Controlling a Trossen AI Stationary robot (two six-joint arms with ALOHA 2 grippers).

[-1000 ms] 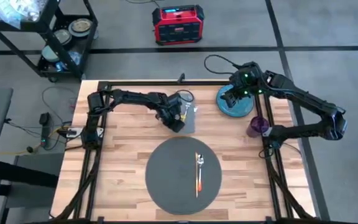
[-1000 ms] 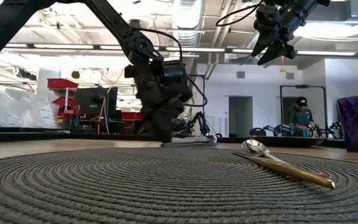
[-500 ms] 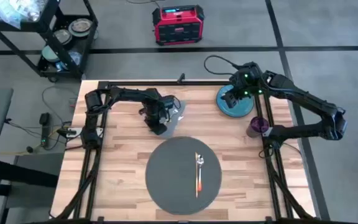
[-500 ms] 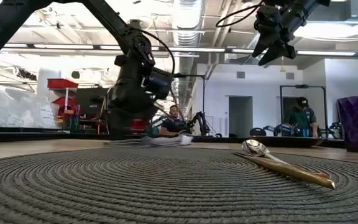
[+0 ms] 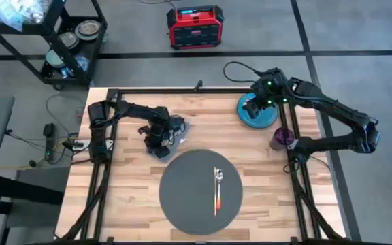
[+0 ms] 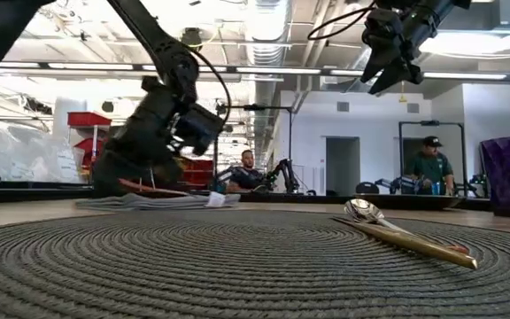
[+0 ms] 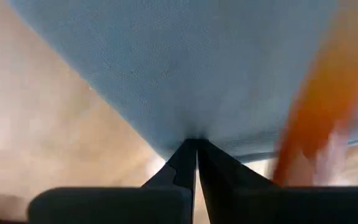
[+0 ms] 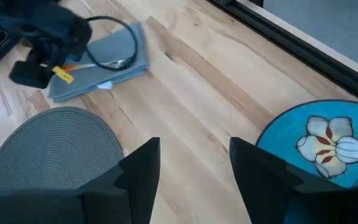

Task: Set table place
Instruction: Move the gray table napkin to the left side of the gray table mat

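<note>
On the near half of the desk [image 5: 121, 184], a light wood plank top with a black metal frame, lay the place [image 5: 201, 191]: a large round flat mat, dark grey, woven in rings. On its right part a spoon [image 5: 217, 190] rested, with a silver bowl pointing to the far side and an orange-gold handle pointing to the near edge. In the low view the spoon [image 6: 397, 232] lay flat on the mat [image 6: 193, 266].

Just beyond the mat, on the left, the left gripper [image 5: 160, 148] was low over the wood, and its jaws were clenched on the edge of a grey cloth napkin [image 5: 174, 131]. In the left wrist view the two dark fingers [image 7: 182, 168] met at a point with the cloth [image 7: 216, 68] pinched between them, and something orange [image 7: 316, 112] was blurred beside it. The napkin lay folded on the desk, near the mat's far left rim but apart from it; an orange-handled piece of cutlery lay on it, and I cannot tell which kind.

At the right edge stood a purple cup [image 5: 281, 138]; what was inside I cannot tell. Farther, at the far right corner, was a teal plate [image 5: 257, 112] with a white flower pattern, and nothing lay on it. The right gripper [image 5: 252, 109] hung above this plate with its jaws spread apart and holding nothing.

In the room behind, two people [image 6: 428, 168] were seen.
</note>
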